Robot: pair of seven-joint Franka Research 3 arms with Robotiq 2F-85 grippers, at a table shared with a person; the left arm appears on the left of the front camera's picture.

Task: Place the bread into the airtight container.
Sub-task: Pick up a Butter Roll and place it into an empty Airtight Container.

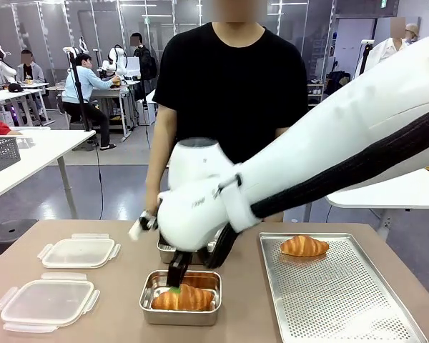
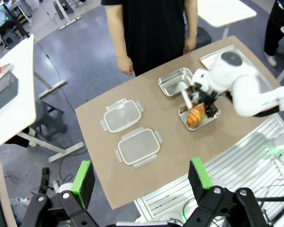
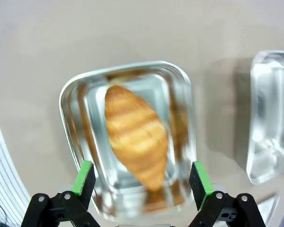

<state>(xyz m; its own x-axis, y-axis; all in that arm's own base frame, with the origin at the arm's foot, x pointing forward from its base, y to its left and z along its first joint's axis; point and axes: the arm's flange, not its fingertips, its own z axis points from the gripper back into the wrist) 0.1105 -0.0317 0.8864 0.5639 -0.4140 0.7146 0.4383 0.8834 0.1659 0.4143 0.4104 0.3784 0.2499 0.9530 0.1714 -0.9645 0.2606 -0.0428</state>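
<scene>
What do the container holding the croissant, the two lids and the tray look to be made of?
Container: likely stainless steel, polished; its walls mirror the croissant.
Lids: probably clear plastic, slightly frosted; the table shows through, snap tabs on the edges.
Tray: metal, perhaps aluminium or steel, dull grey, perforated all over.

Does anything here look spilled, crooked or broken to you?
Nothing stands out. One croissant lies whole inside the near metal container, diagonal but within its walls. A second croissant sits intact on the perforated tray, and the two plastic lids lie flat on the table. No spills show.
</scene>
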